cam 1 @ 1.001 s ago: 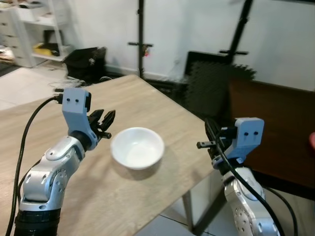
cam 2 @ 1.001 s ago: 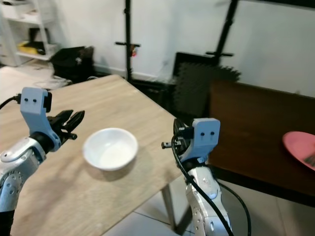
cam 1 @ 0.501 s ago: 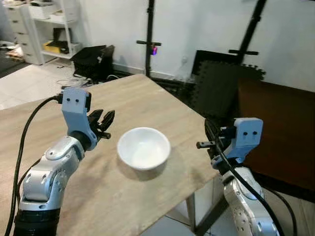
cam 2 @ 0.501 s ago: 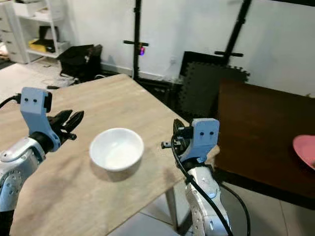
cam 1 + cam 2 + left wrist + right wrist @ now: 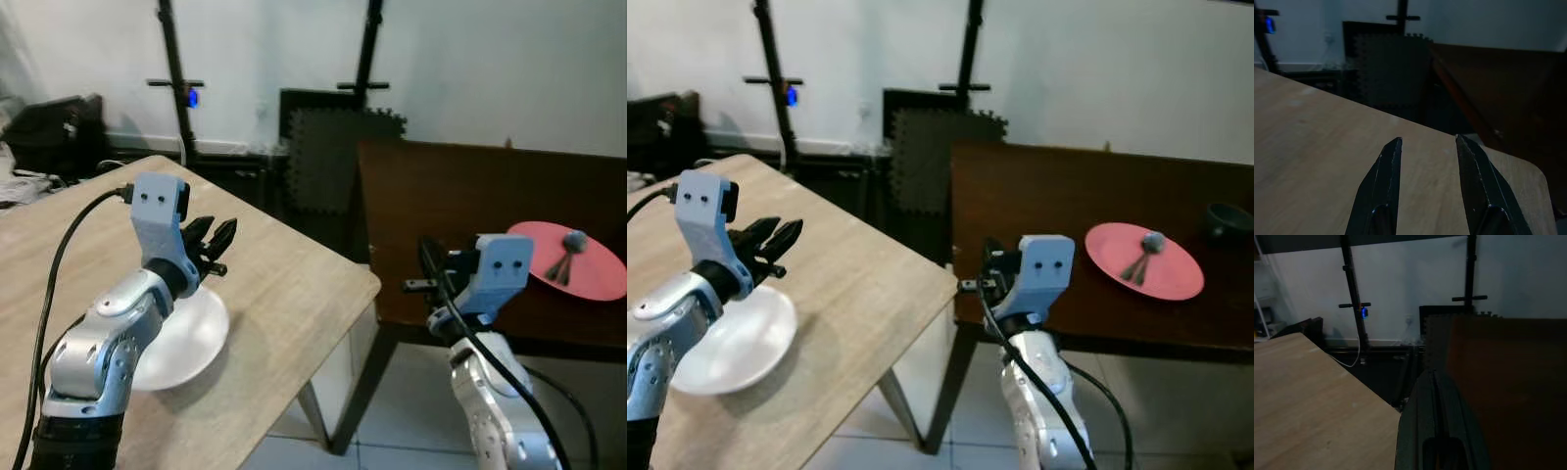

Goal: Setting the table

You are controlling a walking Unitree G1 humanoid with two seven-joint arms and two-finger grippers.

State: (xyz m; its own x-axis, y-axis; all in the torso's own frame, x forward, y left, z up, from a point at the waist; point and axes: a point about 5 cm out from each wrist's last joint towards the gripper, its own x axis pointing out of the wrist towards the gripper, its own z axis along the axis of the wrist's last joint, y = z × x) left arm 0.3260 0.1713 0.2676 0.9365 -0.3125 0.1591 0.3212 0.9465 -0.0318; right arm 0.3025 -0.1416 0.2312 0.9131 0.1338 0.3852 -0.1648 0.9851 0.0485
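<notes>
A white bowl (image 5: 186, 338) rests on the light wooden table (image 5: 294, 269), partly hidden under my left forearm. My left gripper (image 5: 212, 245) hovers just above and beyond the bowl, open with nothing between its fingers (image 5: 1388, 161). My right gripper (image 5: 989, 269) is held up in the gap between the two tables, shut and holding nothing; its fingers (image 5: 1425, 396) press together. On the dark brown table (image 5: 1038, 196) to the right lies a pink plate (image 5: 1161, 274) with spoons (image 5: 1141, 257) on it.
A dark bowl (image 5: 1227, 217) stands at the far right of the brown table. Black stands (image 5: 172, 83) and foam mats (image 5: 318, 147) line the white wall. A black bag (image 5: 44, 122) lies at the far left. Tiled floor (image 5: 392, 411) shows between the tables.
The camera has swung to the right: the bowl now shows further left and the pink plate has come fully into view. Both arms keep their pose.
</notes>
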